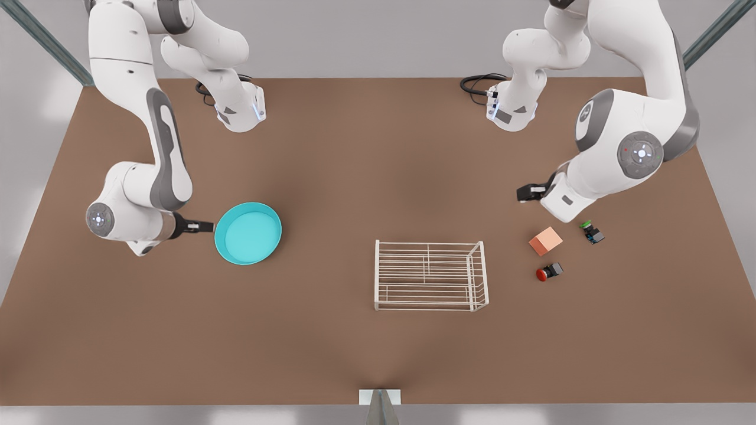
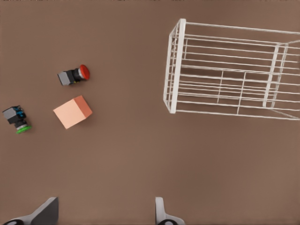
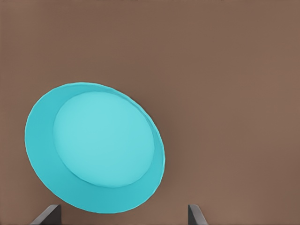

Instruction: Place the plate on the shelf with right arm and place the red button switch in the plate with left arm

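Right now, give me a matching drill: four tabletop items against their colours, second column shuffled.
Items:
1. plate
2. shelf
3. cube
4. button switch nearest the shelf

Colours:
A. white wire
B. red cap on a black body
C. turquoise
D. salmon-pink

Pairs: 1-C, 2-A, 3-D, 4-B

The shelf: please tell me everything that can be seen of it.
The shelf is a low rectangular rack of thin white wire bars, with a raised end frame on the front view's right side. It looks like coated metal wire. It stands level on the brown table, near the middle, with nothing on it and nothing touching it. The plate lies apart to the front view's left; the red button switch lies apart to its right.
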